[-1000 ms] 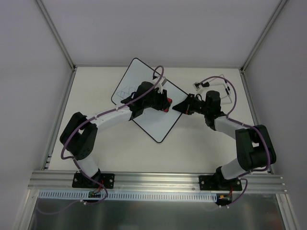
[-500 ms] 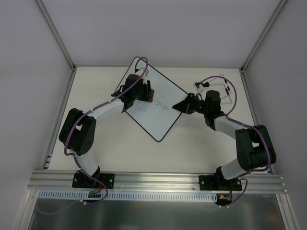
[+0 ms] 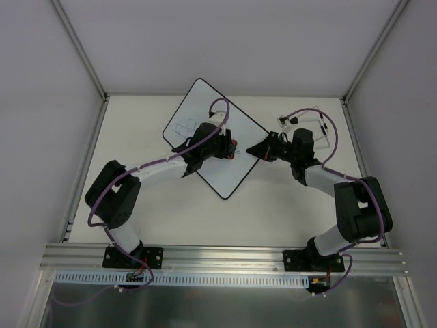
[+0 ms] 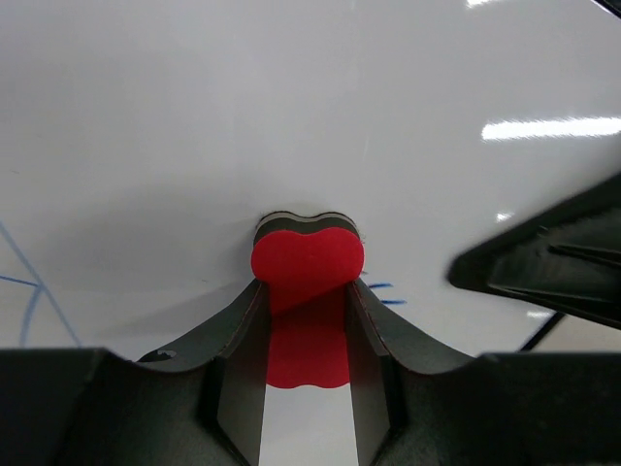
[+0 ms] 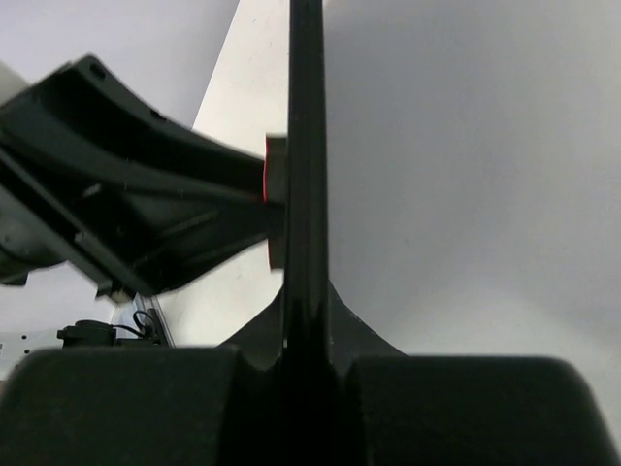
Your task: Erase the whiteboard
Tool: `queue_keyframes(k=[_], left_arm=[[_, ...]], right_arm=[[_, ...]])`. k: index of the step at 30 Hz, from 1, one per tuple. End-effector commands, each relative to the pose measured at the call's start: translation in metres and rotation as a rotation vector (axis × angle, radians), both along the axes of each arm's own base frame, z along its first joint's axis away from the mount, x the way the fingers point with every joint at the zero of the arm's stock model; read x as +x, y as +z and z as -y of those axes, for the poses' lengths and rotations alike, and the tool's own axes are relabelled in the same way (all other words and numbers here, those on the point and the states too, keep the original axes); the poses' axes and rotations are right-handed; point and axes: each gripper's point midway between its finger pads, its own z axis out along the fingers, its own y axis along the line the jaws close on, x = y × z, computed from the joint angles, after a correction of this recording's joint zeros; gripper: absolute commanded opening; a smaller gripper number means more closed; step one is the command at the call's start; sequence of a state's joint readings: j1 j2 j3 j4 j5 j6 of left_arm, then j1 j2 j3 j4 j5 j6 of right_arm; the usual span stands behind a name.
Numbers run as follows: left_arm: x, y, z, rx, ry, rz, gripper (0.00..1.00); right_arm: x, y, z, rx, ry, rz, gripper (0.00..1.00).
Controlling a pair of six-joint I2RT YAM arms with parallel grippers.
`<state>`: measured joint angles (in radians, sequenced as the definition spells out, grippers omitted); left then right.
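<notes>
**Inspector:** Surface first. The table (image 3: 287,198) is a pale cream sheet, closed in by plain white walls (image 3: 225,41) at the back and both sides. An aluminium rail (image 3: 225,256) runs along the near edge, where both arm bases are bolted.

**Clerk:** And the whiteboard (image 3: 194,106)?

**Inspector:** It is held up at a tilt over the table, turned cornerwise, in the rear middle and slightly left of centre. Faint pen lines (image 3: 181,127) show near its left corner. The left wrist view shows a few short blue strokes (image 4: 383,292) just beside the eraser.

**Clerk:** The claws?

**Inspector:** The left gripper (image 3: 231,147) is clamped on a red eraser (image 4: 307,264), one finger on each flank. The eraser's end is pressed onto the board face, right of the board's middle. The right gripper (image 3: 251,152) has its fingers pressed together, tips at the board's right corner. They pinch the rim.

**Clerk:** Any containers?

**Inspector:** Only a thin wire-like frame (image 3: 334,140) on the table behind the right arm. It is too slight to identify, and I can make out nothing in it.
</notes>
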<state>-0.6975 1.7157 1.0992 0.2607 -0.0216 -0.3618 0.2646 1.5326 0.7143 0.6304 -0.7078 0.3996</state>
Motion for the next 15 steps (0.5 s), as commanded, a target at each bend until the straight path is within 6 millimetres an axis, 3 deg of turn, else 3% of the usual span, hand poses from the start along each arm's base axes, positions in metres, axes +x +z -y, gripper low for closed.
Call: queue_keyframes(k=[1, 5, 8, 15], left_arm=[[-0.066, -0.050, 0.037, -0.002, -0.139, -0.179, 0.00], [-0.072, -0.043, 0.051, -0.020, -0.173, -0.168, 0.00], [-0.062, -0.034, 0.043, -0.012, -0.129, -0.131, 0.00], [-0.013, -0.041, -0.024, 0.014, 0.096, -0.170, 0.00]], right_arm=[[-0.013, 0.089, -0.037, 0.117, 0.191, 0.336, 0.00], [-0.014, 0.087, -0.038, 0.118, 0.191, 0.327, 0.00], [-0.015, 0.087, -0.038, 0.118, 0.192, 0.327, 0.00], [-0.020, 0.083, -0.036, 0.116, 0.194, 0.314, 0.00]])
